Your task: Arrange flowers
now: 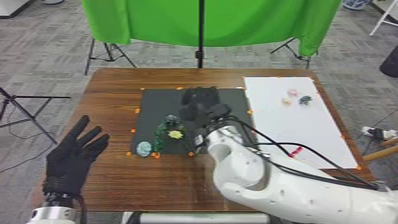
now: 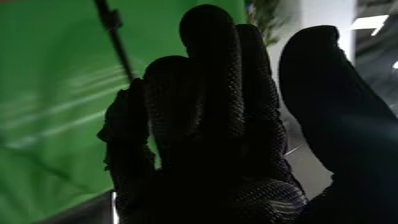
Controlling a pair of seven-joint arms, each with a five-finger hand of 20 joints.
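Brown table (image 1: pixel 114 95), right hand (image 1: pixel 200 102) spread over the dark mat (image 1: pixel 153 107)

Behind the far edge of the dark mat hung a green cloth (image 1: pixel 262 27). I judged myself to be between placements: my right hand was over the mat's right part, fingers long and straight, thumb held well apart, nothing between them. It did not touch the mat.

On the mat's left part lay green stems (image 1: pixel 160 137) with a yellow flower (image 1: pixel 176 134) beside them, and a pale blue piece (image 1: pixel 144 148) sat near its left near corner. To the right of the mat, on a white sheet (image 1: pixel 315 122), waited a pink bloom (image 1: pixel 292 92), a peach bloom (image 1: pixel 286 101) and a small green piece (image 1: pixel 306 100). The next move, I thought, called for a light pinch on one of these.

Nearer than those, also right of the mat, was a red thing (image 1: pixel 296 151). My right forearm (image 1: pixel 275 187) and its loose cables (image 1: pixel 275 144) could have brushed it on a low swing. My left hand (image 1: pixel 69 162) was left of the mat, relaxed and wide.
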